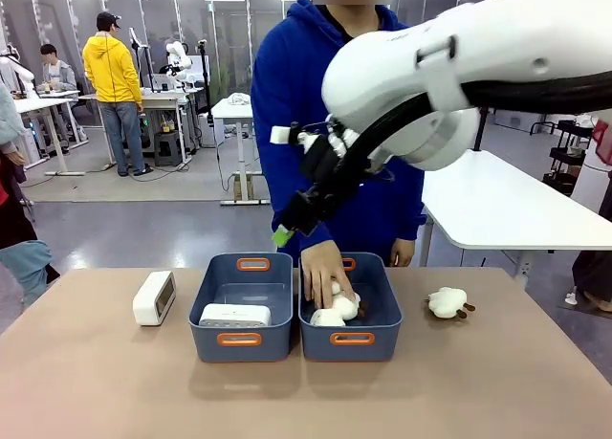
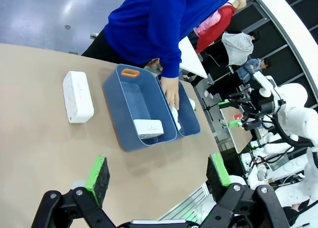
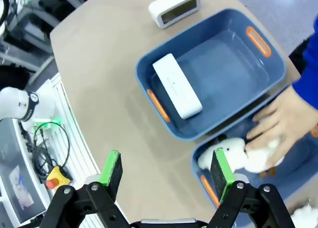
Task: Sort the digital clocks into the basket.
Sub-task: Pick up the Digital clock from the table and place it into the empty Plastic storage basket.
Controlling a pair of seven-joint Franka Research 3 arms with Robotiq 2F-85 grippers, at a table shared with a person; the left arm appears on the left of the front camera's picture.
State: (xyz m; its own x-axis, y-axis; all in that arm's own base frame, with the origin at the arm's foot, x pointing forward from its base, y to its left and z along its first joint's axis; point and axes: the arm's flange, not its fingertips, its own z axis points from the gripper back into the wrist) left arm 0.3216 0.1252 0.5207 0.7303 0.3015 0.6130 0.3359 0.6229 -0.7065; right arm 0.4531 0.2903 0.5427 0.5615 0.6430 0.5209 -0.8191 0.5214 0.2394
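The left gripper (image 2: pixel 158 161) is released and empty, one digital clock (image 1: pixel 154 297) stands just left of the basket (image 1: pixel 215 348), long axis along it and display facing it, the other clock (image 1: pixel 234 315) lies crosswise inside it, its small print unreadable, and the right gripper (image 3: pixel 166 158) hangs released above it.

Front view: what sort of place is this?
Probably an open lab or workshop hall: white work tables, a person in a yellow jacket at an equipment-laden bench, and a bare grey floor.
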